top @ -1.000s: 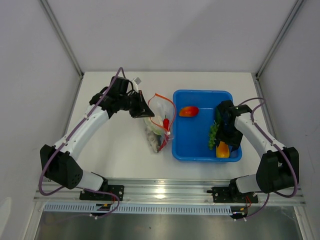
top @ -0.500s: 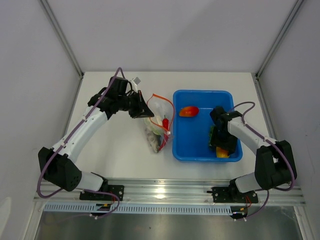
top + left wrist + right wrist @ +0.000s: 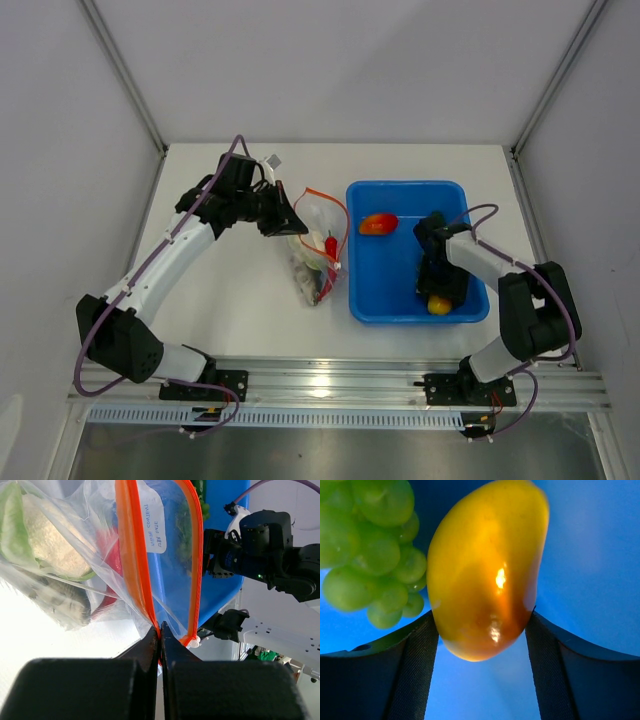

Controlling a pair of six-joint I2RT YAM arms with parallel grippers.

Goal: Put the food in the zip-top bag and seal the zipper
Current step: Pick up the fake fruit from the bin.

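While bag-loading proceeds:
Left pincer: clamped on zipper, holding zip-top bag mouth open beside blue tray.
Right pincer: fingers straddling orange-yellow pepper in tray, not yet gripping.

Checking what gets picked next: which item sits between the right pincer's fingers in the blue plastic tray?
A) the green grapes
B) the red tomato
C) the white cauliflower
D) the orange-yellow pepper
D: the right wrist view shows the orange-yellow pepper bracketed by the right pincer on both sides, with the bunch of green grapes lying beside it, outside the fingers.
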